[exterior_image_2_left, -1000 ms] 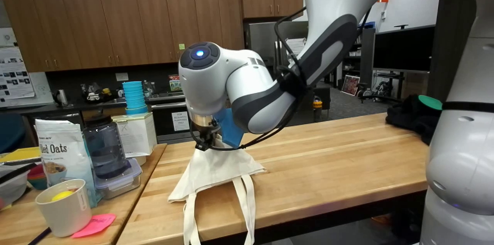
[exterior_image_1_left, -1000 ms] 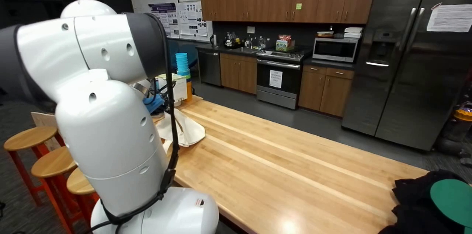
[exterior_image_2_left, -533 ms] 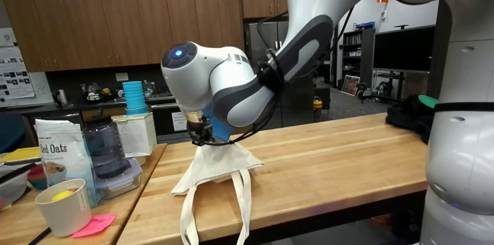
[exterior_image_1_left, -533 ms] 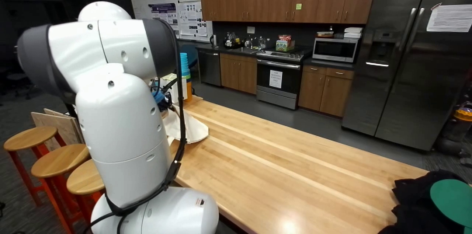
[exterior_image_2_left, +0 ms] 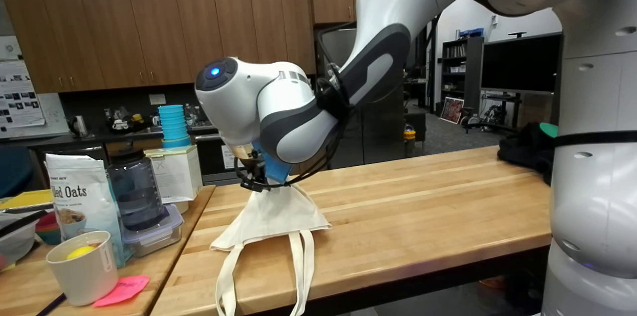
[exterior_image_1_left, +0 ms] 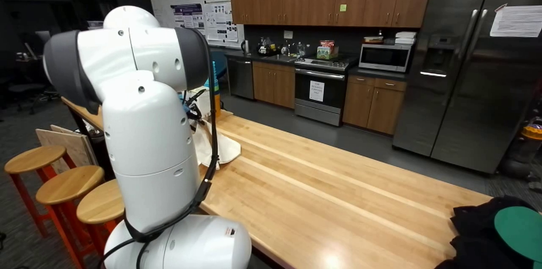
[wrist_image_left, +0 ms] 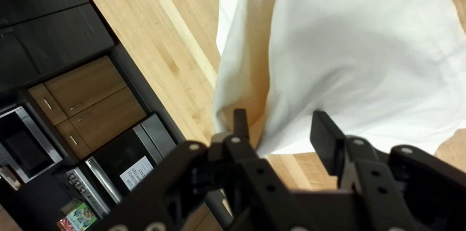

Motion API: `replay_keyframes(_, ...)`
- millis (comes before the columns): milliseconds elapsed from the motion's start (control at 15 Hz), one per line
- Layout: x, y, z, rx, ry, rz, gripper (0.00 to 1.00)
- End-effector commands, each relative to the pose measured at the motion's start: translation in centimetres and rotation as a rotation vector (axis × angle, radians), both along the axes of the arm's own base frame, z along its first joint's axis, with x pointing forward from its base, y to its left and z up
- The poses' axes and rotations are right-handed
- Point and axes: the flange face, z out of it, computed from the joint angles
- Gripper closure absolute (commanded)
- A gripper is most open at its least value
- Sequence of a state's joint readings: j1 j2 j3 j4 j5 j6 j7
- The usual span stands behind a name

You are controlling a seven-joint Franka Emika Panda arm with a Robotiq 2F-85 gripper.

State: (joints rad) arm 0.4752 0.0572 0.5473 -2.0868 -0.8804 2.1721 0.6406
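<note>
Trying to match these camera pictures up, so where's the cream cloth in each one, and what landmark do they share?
In an exterior view, the cream cloth is left of centre, partly behind the arm.
In an exterior view, the cream cloth is in the lower half, below the arm's end.
In the wrist view, the cream cloth fills much of the upper right.
Shared landmark: the white sign on the oven, in all three.

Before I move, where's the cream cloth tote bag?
In an exterior view, the bag rests left of centre on the pale wooden table; in the wrist view it spans the upper right, beyond the black gripper.
</note>
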Motion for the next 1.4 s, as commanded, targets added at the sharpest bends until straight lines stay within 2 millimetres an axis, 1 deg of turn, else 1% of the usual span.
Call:
replay_keyframes(0,0.3,0.3,0.4,0.002,-0.009,-0.019,0.20)
replay_keyframes(67,0.2,0.2,0.6,0.008,-0.009,-0.023,0.12)
replay_keyframes(200,0.1,-0.2,1.0,0.019,-0.018,-0.039,0.01)
replay_keyframes(400,0.4,-1.1,2.2,0.066,-0.043,-0.063,0.00)
replay_keyframes(533,1.2,-1.9,3.4,0.103,-0.059,-0.091,0.00)
replay_keyframes(733,3.3,-3.9,5.7,0.156,-0.084,-0.145,0.00)
replay_keyframes(867,5.1,-5.7,7.3,0.195,-0.095,-0.191,0.00)
replay_keyframes(1067,8.3,-9.3,9.7,0.260,-0.110,-0.279,0.00)
replay_keyframes(1267,11.6,-14.0,11.9,0.320,-0.123,-0.384,0.00)
replay_keyframes(1333,12.9,-16.0,12.4,0.340,-0.132,-0.423,0.00)
